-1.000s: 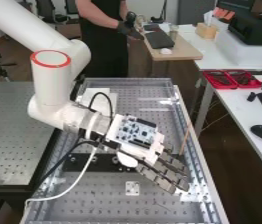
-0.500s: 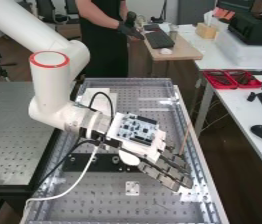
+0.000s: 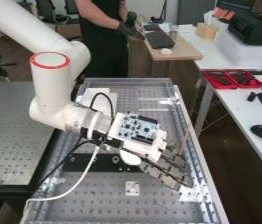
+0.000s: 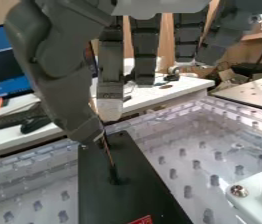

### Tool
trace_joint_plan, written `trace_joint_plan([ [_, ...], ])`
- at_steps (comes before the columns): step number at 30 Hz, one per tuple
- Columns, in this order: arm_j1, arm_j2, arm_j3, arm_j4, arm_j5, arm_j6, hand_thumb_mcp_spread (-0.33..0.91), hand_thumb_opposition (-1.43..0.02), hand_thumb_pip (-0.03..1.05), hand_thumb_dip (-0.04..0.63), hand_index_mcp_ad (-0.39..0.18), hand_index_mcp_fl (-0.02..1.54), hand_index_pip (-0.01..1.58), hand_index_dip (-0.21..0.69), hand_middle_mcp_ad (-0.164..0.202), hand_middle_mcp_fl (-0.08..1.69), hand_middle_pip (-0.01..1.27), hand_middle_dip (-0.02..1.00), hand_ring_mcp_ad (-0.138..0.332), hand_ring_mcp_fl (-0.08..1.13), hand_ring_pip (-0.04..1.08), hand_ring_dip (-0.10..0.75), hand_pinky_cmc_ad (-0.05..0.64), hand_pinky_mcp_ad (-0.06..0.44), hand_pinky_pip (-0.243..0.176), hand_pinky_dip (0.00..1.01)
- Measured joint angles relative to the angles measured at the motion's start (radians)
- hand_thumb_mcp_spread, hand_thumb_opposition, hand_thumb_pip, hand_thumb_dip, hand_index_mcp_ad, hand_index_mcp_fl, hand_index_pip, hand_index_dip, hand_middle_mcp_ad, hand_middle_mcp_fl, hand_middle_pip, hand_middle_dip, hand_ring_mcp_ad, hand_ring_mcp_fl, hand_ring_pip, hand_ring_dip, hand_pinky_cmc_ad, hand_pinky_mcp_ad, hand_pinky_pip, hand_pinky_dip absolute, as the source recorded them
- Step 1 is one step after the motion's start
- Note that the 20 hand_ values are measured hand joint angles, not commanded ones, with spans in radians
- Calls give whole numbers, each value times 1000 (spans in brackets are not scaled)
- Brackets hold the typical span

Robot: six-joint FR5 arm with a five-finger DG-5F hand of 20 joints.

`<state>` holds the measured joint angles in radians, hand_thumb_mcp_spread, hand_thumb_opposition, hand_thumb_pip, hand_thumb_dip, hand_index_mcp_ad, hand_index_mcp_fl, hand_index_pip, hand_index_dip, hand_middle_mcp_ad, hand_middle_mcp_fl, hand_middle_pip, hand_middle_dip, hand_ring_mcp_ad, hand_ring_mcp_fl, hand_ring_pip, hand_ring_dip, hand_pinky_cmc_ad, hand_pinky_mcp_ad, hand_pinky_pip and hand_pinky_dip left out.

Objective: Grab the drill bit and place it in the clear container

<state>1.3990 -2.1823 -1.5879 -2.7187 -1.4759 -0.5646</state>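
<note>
In the high view, the hand [image 3: 163, 171] is seen above the bench [image 3: 92, 200], at one end of the black plate [image 3: 88, 162], fingers nearly straight. In the wrist view, the thin drill bit [image 4: 109, 151] is seen standing over the black plate, close beside the thumb's tip; whether it is touched cannot be told.

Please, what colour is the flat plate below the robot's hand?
The flat plate is black; this shows best in the wrist view.
</note>
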Motion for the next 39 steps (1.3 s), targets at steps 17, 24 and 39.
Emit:
trace_joint_plan([
  [17, -6, -8, 19, -17, -29, -27, 527, -850, 628, 269, -38, 171, 1508, 333, 99, 262, 131, 204, 229, 42, 87, -5, 258, 185, -77, 190],
  [24, -9, -9, 23, -18, -35, -33, 524, -850, 620, 269, -38, 187, 1482, 325, 82, 264, 131, 206, 234, 49, 87, -3, 264, 183, -75, 190],
  [39, -12, -17, 34, -28, -48, -48, 525, -862, 620, 269, -54, 223, 1459, 323, 82, 274, 131, 206, 229, 59, 87, -3, 283, 185, -75, 190],
])
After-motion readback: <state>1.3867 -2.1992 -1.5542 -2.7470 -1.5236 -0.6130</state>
